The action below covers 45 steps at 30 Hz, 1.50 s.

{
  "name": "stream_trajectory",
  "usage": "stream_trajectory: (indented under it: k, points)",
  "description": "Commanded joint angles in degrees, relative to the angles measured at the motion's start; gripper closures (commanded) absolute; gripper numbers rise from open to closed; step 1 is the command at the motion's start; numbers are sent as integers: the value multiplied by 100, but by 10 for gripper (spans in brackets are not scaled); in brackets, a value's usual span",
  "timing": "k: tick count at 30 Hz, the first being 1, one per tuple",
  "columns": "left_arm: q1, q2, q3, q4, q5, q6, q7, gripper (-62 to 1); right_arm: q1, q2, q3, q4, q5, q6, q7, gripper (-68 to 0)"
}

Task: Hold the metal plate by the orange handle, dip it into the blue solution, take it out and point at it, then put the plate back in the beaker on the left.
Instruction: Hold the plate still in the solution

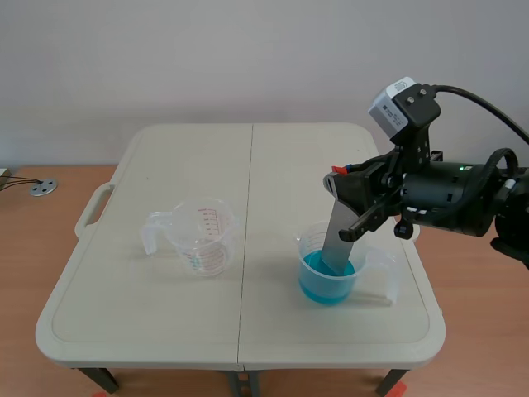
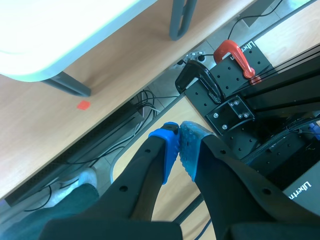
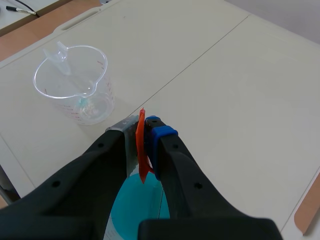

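The right fingers point(image 3: 150, 135) are closed on the orange handle point(image 3: 141, 150), which stands edge-on between the pads. It is pinched at the top of the metal plate point(image 1: 335, 240), so only the plate's bare lower part meets the liquid. From this grip the plate hangs down and slightly slanted below the fingers, with its lower end sunk in the blue solution point(image 1: 326, 279) inside the right-hand beaker point(image 1: 307, 248). The fingers themselves stay above the beaker's rim, clear of the liquid, which is probably why the hold is taken so high on the handle. Whether the plate's end touches the beaker's bottom cannot be told. I judge this to be the dipping step, with lifting out, pointing and putting back not yet done. Well ahead of the right fingers and off to one side stands the empty clear beaker point(image 3: 75, 82) with red markings, apart from everything else on the counter point(image 1: 248, 165). That is where the plate is meant to end up, and its open mouth leaves room for a straight drop-in. The left fingers point(image 2: 179, 140) are closed with their blue pads meeting and nothing between them. They hang off the counter, aimed at the light wooden surface beside a black mounting plate point(image 2: 227, 107) and a red clamp point(image 2: 234, 54). Fingers closed like this would suit the pointing later, though that arm would first have to come up over the counter.
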Motion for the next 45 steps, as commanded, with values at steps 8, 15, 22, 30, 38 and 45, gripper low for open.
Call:
stream_trajectory:
  k: [8,15,22,30,38,45]
  points:
    - [-17,15,11,35,-50,-55,-72,-49,33,50,15,302,367,46,-341,-11]
    - [-81,15,11,35,-24,-76,-15,-49,33,260,15,778,1169,46,-870,-11]
    - [-81,15,11,35,-26,-79,-31,-49,33,610,15,1261,2000,46,-1338,-11]
    - [-225,13,11,35,-15,-94,-52,-49,33,973,107,1797,3042,46,-1862,-11]
    - [-680,13,11,35,33,-101,-22,-49,33,999,568,2275,3856,46,-2433,-11]
    - [-796,13,13,35,31,-98,-214,-49,33,999,1036,2599,4566,46,-2850,-11]
